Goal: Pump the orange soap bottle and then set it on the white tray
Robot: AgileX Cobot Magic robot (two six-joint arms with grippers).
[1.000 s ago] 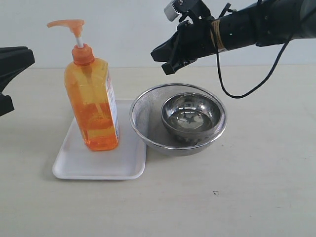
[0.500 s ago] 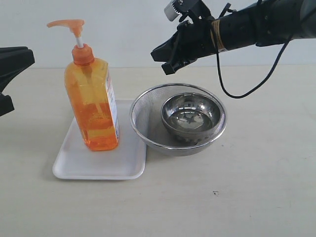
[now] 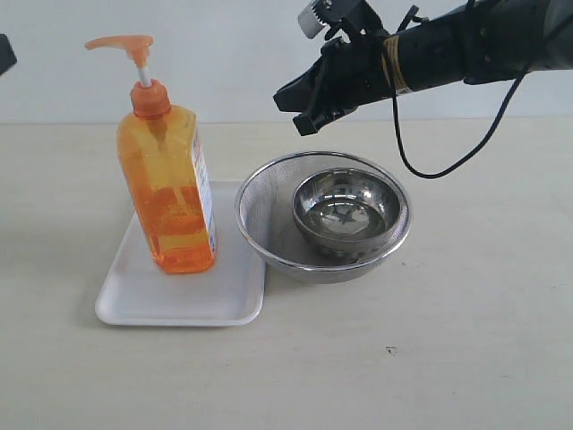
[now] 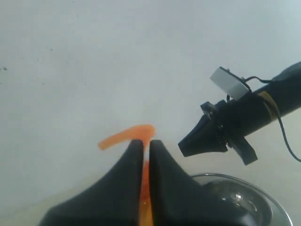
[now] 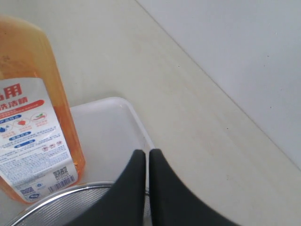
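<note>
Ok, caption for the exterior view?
Orange soap bottle upright on white tray, beside mesh strainer holding steel bowl; right gripper hovering above.

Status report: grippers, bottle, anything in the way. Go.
Left gripper shut, empty. Right gripper shut, empty, raised over mesh strainer. Orange soap bottle upright on white tray, untouched. Mesh strainer with steel bowl close beside tray.

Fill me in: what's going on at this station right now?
Nothing is being held. The bottle stands upright on the tray, next to a strainer with a metal bowl in it. The right gripper hangs shut and empty above the strainer's far rim. The left gripper is shut too, clear of the bottle and nearly out of the exterior view. Whether the pump was pressed cannot be told.
</note>
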